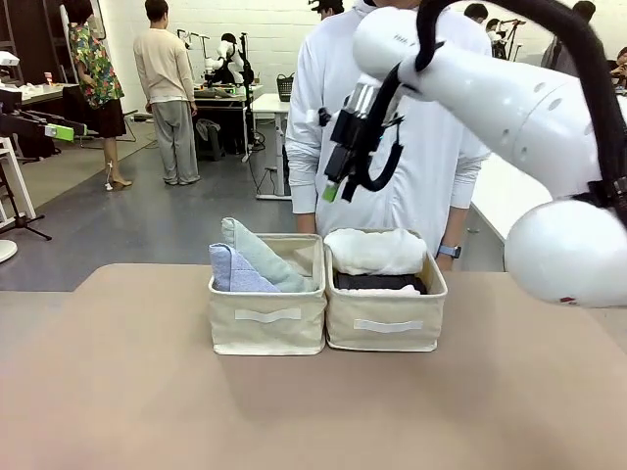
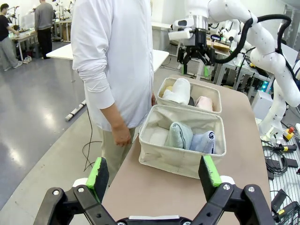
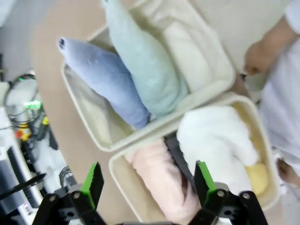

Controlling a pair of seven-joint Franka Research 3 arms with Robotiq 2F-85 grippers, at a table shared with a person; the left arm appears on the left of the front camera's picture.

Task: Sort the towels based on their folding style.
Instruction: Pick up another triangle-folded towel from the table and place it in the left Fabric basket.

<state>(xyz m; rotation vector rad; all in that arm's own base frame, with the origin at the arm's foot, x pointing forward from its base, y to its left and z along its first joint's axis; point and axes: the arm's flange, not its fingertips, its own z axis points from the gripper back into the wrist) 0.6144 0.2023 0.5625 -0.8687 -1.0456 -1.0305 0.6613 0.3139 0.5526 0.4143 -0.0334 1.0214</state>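
Observation:
Two beige bins stand side by side on the table. The left bin (image 1: 266,328) holds the two cone-folded towels, lavender-blue (image 1: 235,272) and sage green (image 1: 260,257). In the right bin (image 1: 384,333) a white roll (image 1: 375,251) lies on top of a dark grey roll (image 1: 377,282). From above, the pink roll (image 3: 159,180) and the yellow roll (image 3: 258,178) lie beside the white roll (image 3: 213,138). My right gripper (image 1: 333,186) hangs open above the bins with nothing between its fingers. My left gripper (image 2: 154,172) is open and empty, well back from the bins.
A person in a white shirt (image 1: 392,147) stands at the table's far edge just behind the bins, one hand (image 2: 122,136) hanging by the left bin's corner. Bare tan tabletop (image 1: 147,392) spreads in front of and beside the bins.

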